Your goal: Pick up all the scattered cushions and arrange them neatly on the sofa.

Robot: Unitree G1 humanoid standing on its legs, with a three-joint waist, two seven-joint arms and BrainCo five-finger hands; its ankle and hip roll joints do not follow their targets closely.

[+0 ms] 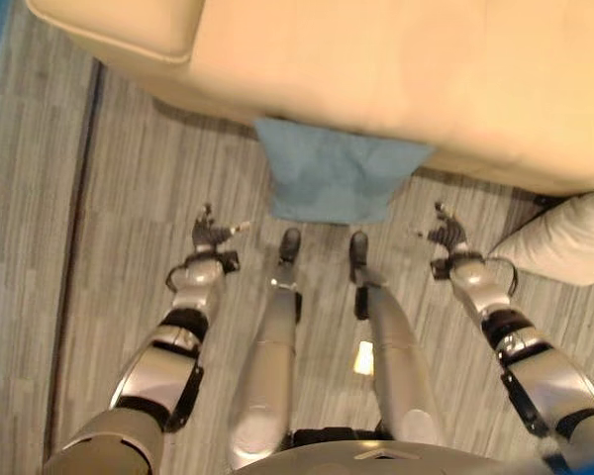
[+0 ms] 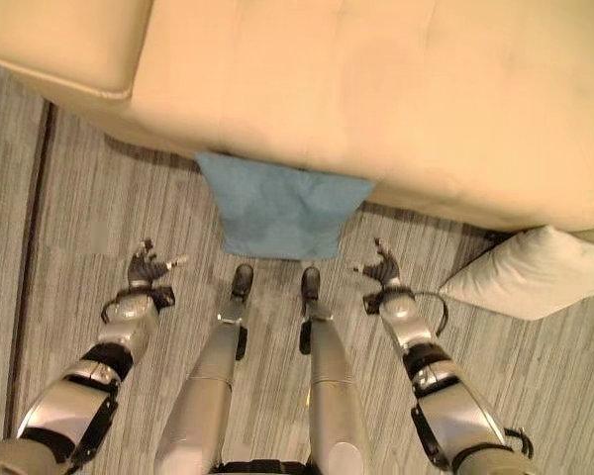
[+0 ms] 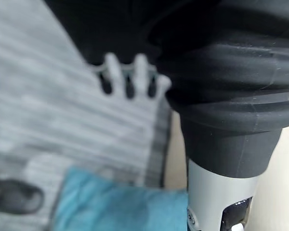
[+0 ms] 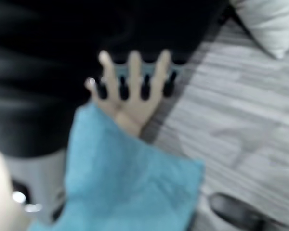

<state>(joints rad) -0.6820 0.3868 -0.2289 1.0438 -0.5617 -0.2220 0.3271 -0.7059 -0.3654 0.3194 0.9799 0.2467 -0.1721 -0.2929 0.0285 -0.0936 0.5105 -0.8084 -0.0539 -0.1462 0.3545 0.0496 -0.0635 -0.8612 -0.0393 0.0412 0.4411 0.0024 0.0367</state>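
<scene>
Floor (image 1: 99, 198) of grey striped carpet runs below a beige sofa (image 1: 376, 69) in the left eye view. A blue cushion (image 1: 335, 176) lies on the floor against the sofa's front edge, straight ahead between the two arms. The left hand (image 1: 212, 234) hovers above the carpet to the cushion's left, fingers spread and holding nothing. The right hand (image 1: 444, 234) hovers to the cushion's right, fingers likewise apart and empty. A white cushion (image 1: 564, 239) lies on the floor just beside the right hand, near the sofa.

The left wrist view shows straight fingers (image 3: 135, 77) over the carpet, with the blue cushion well apart.

The right wrist view, though blurred, seems to show extended fingers beside the blue cushion, not touching it.
</scene>
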